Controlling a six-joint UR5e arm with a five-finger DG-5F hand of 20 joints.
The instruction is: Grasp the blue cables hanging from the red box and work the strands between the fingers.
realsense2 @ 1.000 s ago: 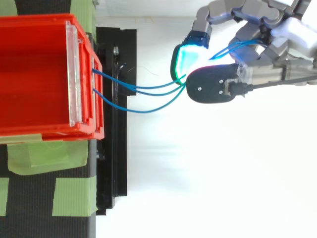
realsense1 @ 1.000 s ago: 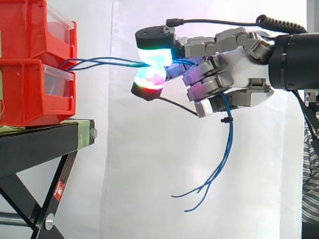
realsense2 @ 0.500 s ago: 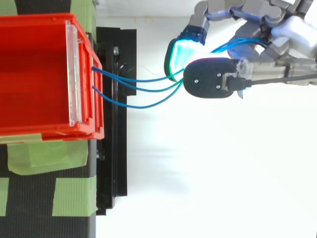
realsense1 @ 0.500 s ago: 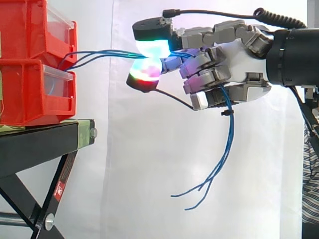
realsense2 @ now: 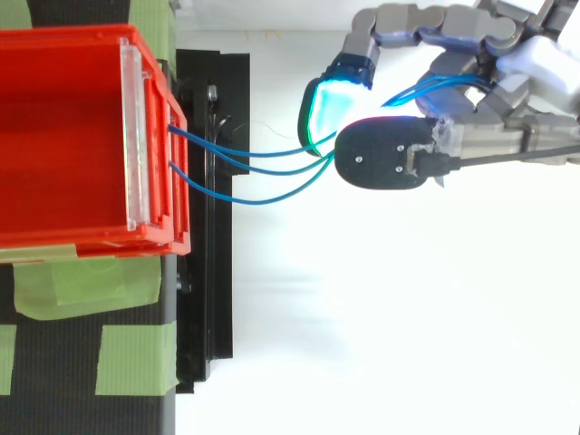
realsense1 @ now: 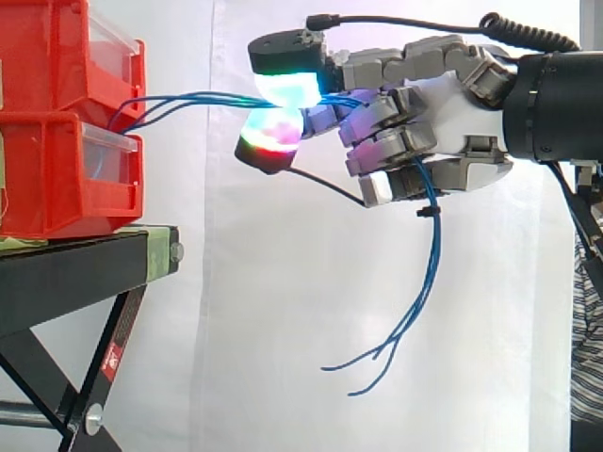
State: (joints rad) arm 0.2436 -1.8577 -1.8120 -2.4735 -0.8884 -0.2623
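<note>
Several thin blue cables (realsense1: 193, 99) run from the front of the stacked red bins (realsense1: 66, 122) out to the right, nearly level. My hand (realsense1: 443, 122) is to the right of the bins, with two glowing fingertips (realsense1: 287, 89) pinching the strands between them. The other fingers are curled round the cables, whose loose ends (realsense1: 405, 311) hang down below the palm. In the top view the blue cables (realsense2: 254, 172) leave the red bin (realsense2: 82, 145) and meet at the glowing fingertips (realsense2: 322, 109) of the hand (realsense2: 471, 136).
The red bins rest on a black stand (realsense1: 85, 273) with green tape patches (realsense2: 127, 358) on its top. A white curtain forms the backdrop. A person's striped sleeve (realsense1: 589, 330) shows at the right edge of the side view.
The hand has lifted a little and shifted slightly left with the strands pinched; the cables now rise a little more from the bins. Over the last half second it barely moved.
</note>
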